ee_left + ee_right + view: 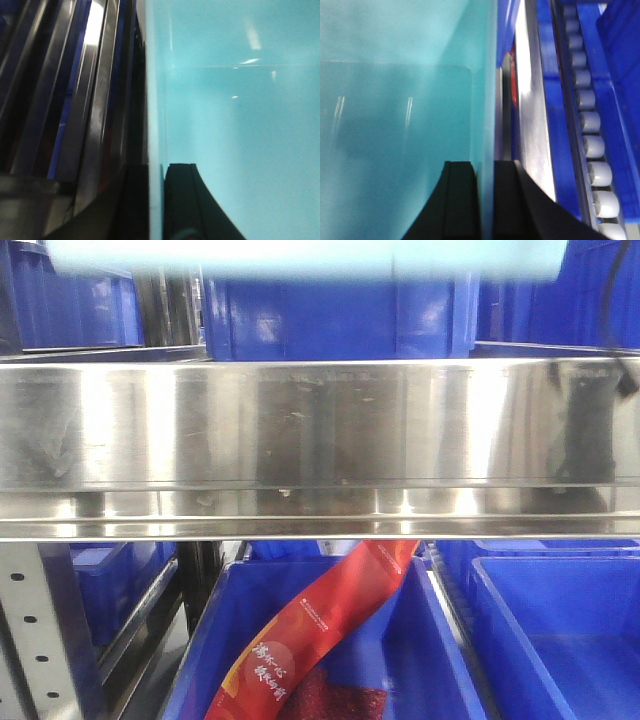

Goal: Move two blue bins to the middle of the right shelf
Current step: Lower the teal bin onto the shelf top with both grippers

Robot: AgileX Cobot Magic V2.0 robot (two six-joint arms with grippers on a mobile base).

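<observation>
A pale sky-blue bin (300,255) shows as a blurred strip along the top edge of the front view, above the shiny steel front rail of the right shelf middle (320,440). The left wrist view is filled by the bin's inside (235,125). My left gripper (155,200) is shut on its left wall, one black finger inside and one outside. In the right wrist view the bin (395,125) fills the left side, and my right gripper (486,200) is shut on its right wall the same way.
Dark blue bins (340,320) stand behind the rail. Below it, another dark blue bin (440,660) holds a red packet (320,630). A punched grey upright (30,630) stands at lower left. White rollers (592,150) run beside the right gripper.
</observation>
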